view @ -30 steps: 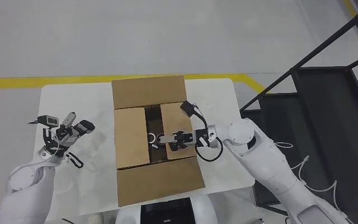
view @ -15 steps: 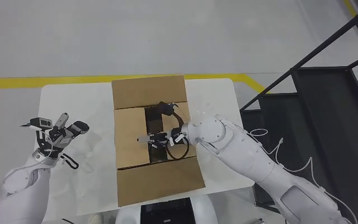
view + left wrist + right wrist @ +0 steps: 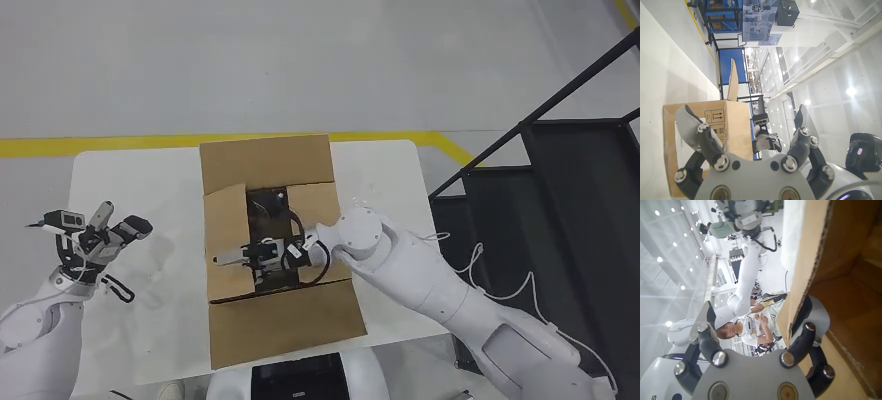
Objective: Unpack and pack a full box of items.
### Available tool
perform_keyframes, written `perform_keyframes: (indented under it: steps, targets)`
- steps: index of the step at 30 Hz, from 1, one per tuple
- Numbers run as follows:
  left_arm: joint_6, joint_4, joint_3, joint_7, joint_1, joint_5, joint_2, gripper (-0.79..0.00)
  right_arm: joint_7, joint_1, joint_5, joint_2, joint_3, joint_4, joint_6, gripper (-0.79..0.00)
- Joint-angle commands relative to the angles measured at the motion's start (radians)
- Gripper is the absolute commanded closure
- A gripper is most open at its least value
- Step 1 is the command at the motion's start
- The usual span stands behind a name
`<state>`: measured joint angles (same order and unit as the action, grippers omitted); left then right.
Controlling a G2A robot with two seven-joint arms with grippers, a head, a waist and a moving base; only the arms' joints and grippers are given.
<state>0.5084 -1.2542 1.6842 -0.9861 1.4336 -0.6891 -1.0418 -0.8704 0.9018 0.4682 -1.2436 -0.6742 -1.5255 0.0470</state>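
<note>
The box [image 3: 285, 320] is plain brown cardboard and stands in the middle of the top view on the white tabletop [image 3: 130, 170]. Its two long flaps are folded out flat, one toward the upper edge of the frame and one toward the lower. Of the two short flaps, the left inner flap [image 3: 228, 215] is lifted partway, and the right one lies lower over the opening. The strip between them is too dark to tell what is inside. In the left wrist view the box [image 3: 734, 123] shows a side wall with printed labels and one flap standing up.

The left gripper [image 3: 118, 220] has its jaws spread wide and holds nothing [image 3: 742, 113]. The right gripper [image 3: 235, 255] also has its jaws wide, straddling the left inner flap's free edge [image 3: 806, 256], with one finger [image 3: 808, 306] against the cardboard and the other well apart [image 3: 757, 308].

The left arm is at the frame's left side, over the tabletop's edge, gripper tilted upward. The right arm stretches from the lower right across the box.
</note>
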Motion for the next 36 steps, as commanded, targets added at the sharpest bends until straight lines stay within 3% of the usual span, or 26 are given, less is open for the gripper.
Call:
perform_keyframes:
  steps: [1,14,21,31,36]
  targets:
    - [0.005,-0.006,0.008,0.003,0.006,-0.004,0.0,-0.785,0.004,-0.008,0.035,-0.01,0.003,-0.007,-0.022,-0.785]
    - [0.057,-0.086,0.139,-0.005,0.098,-0.13,0.006,-0.785,0.123,-0.106,-0.044,-0.13,0.199,0.097,-0.122,-0.785]
    - [0.022,-0.132,0.194,-0.048,0.104,-0.154,0.013,-0.785,0.154,-0.144,-0.109,-0.194,0.271,0.218,-0.157,-0.785]
    - [-0.004,-0.195,0.195,-0.125,0.072,-0.198,0.013,-0.785,0.157,-0.163,-0.172,-0.245,0.293,0.279,-0.169,-0.785]
    - [-0.086,-0.174,0.136,-0.157,0.042,-0.133,0.014,-0.785,0.145,-0.155,-0.183,-0.251,0.276,0.278,-0.168,-0.785]
